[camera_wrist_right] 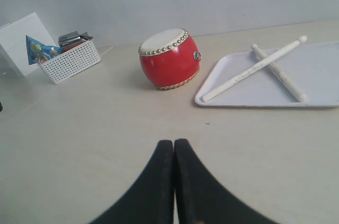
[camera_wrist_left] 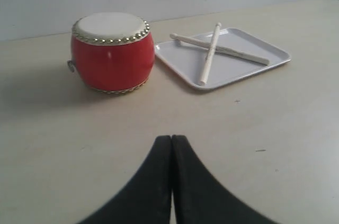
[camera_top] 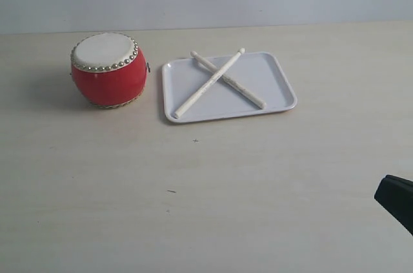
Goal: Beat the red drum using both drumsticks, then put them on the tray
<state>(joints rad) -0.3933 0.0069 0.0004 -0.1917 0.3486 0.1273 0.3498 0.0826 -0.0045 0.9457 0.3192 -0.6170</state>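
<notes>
Drumsticks [camera_top: 221, 76] two, crossed on one tray [camera_top: 274, 71] | one drum [camera_top: 108, 73] at tray's 9 o'clock | left pincer [camera_wrist_left: 171, 144], right pincer [camera_wrist_right: 174, 147] closed, empty | basket [camera_wrist_right: 71, 61]: right wrist view only

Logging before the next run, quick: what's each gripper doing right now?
Left gripper: closed, holding nothing.
Right gripper: closed, holding nothing.

My worktop [camera_top: 258, 189] is a pale, wood-grained surface. The red drum [camera_top: 108, 70] stands upright on it, with the white tray [camera_top: 274, 74] lying flat just beside, not touching. Beyond the drum, away from the tray, sits a white basket [camera_wrist_right: 70, 61].
</notes>
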